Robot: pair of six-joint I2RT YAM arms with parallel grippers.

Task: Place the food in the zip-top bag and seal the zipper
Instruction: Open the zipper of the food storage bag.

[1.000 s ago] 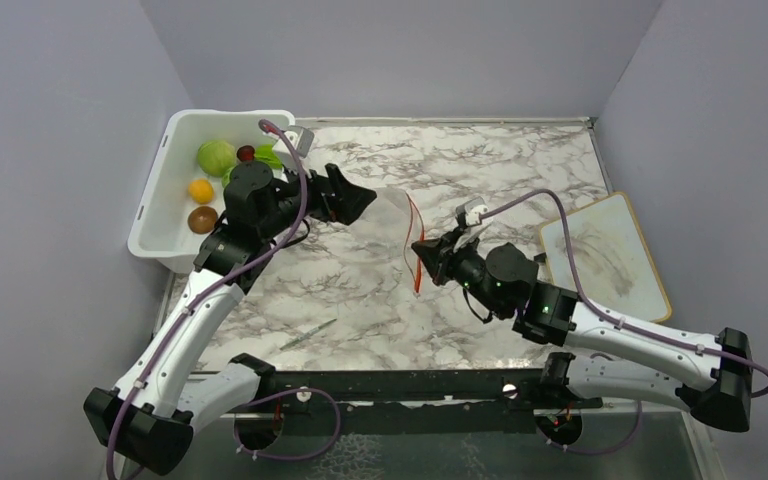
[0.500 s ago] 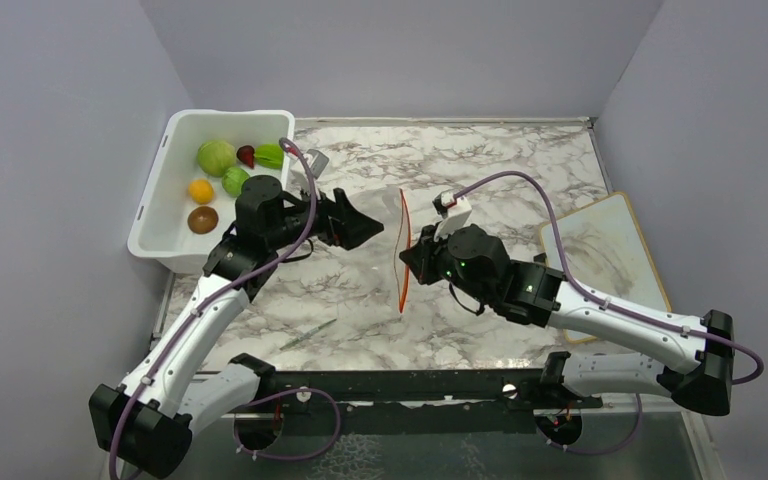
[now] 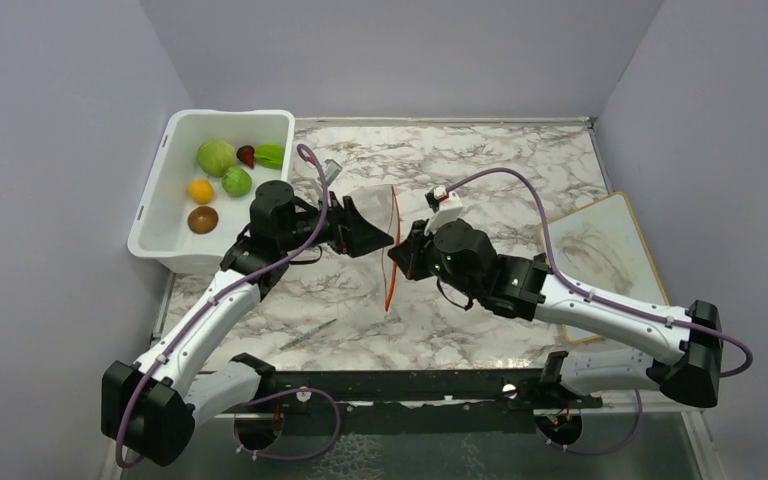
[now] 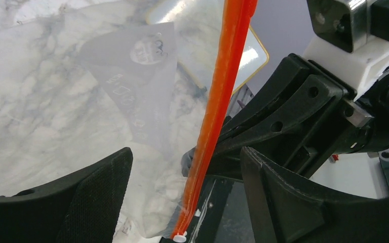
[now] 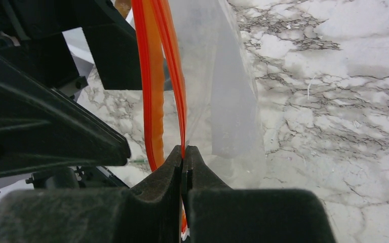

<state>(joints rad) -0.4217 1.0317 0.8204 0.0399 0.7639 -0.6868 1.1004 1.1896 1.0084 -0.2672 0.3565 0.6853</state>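
table: white marble, grey veining
tub, far left: plain white
cabbage: pale green
round fruit: brighter green
leafy piece, far side of tub: light green
small piece: dark red
orange: yellow-orange
ball, nearest in tub: brown
bag: clear, faintly milky
zipper: vivid orange-red, white tip at its near end
label: pale grey-white, dark print, unreadable
board, right: white with grey smudges, tan rim
left arm, right arm: white links, black joints, purple cables
left gripper, right gripper: matte black
walls: pale lilac-grey
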